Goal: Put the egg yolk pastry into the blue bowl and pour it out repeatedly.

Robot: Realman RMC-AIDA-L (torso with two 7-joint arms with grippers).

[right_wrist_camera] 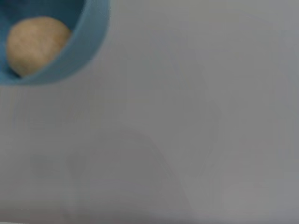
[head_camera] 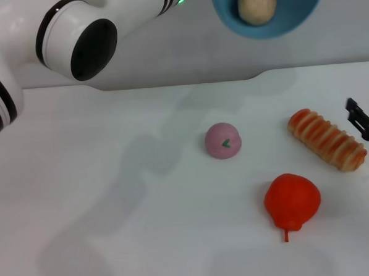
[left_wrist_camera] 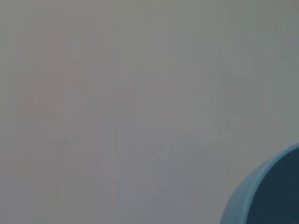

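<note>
The blue bowl [head_camera: 293, 22] is up in the air at the far side of the counter [head_camera: 112, 179], tipped so that its mouth faces toward us, and the egg yolk pastry [head_camera: 256, 3] sits inside it against the lower wall. The left arm [head_camera: 74, 38] reaches across toward the bowl and seems to carry it, though the left hand itself is out of sight, so I cannot tell how it grips the rim. From the left wrist only a curve of the bowl [left_wrist_camera: 261, 196] shows. The right wrist looks at the bowl [right_wrist_camera: 88, 42] with the pastry [right_wrist_camera: 35, 44] resting in it.

The right hand [head_camera: 364, 117] waits at the right edge of the counter, just beyond the ridged orange bread [head_camera: 327, 140], and it is partly open.

This looks to me like the pouring step, with the pastry not yet out. To do it well, I would tilt the bowl slowly so the round pastry rolls over the rim rather than dropping. It should come down on bare counter, away from the pink ball [head_camera: 222, 141] and the red fruit [head_camera: 292, 200], and low enough that it does not bounce or roll off the edge.
</note>
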